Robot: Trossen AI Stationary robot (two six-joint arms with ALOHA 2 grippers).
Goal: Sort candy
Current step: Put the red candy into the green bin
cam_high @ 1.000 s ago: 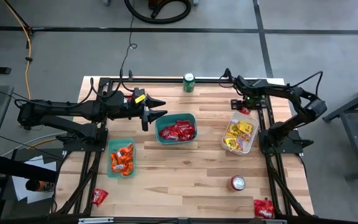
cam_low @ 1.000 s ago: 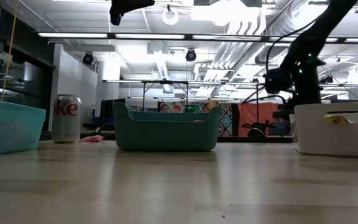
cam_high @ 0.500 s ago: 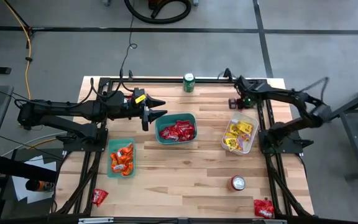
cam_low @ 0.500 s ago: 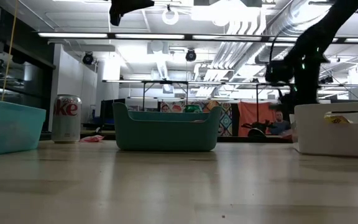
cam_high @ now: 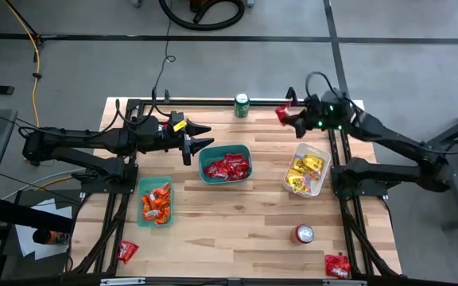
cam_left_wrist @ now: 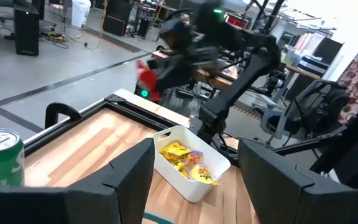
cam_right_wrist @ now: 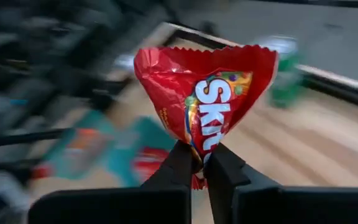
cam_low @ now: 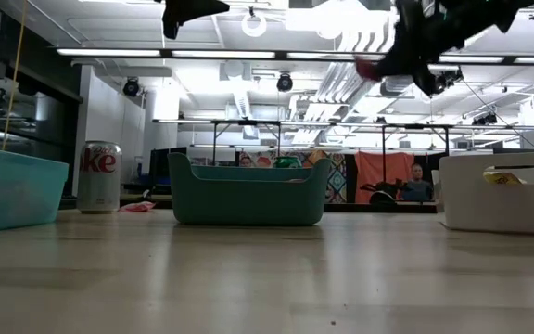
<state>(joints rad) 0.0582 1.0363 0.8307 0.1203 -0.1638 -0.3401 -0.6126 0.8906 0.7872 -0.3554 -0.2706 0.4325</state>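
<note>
Right gripper (cam_high: 291,117) pinched shut on red candy packet (cam_high: 283,113), airborne at table's 1 o'clock. Carry toward 9 o'clock, over teal bin (cam_high: 225,164) of reds, release low. Left gripper (cam_high: 201,137) open, empty.

Grey concrete floor (cam_high: 213,67) crossed by dark seam lines, with a yellow cable (cam_high: 34,56) trailing along its left side and a black hose coil (cam_high: 201,12) at the top edge. Pale wood-plank worktop (cam_high: 229,214) in a black frame. Overhead, long fluorescent strip lights (cam_low: 137,53) among white ducts and pipes (cam_low: 341,79). Farther back, a patterned cloth hanging (cam_low: 346,176) and a seated person (cam_low: 419,186).
</note>
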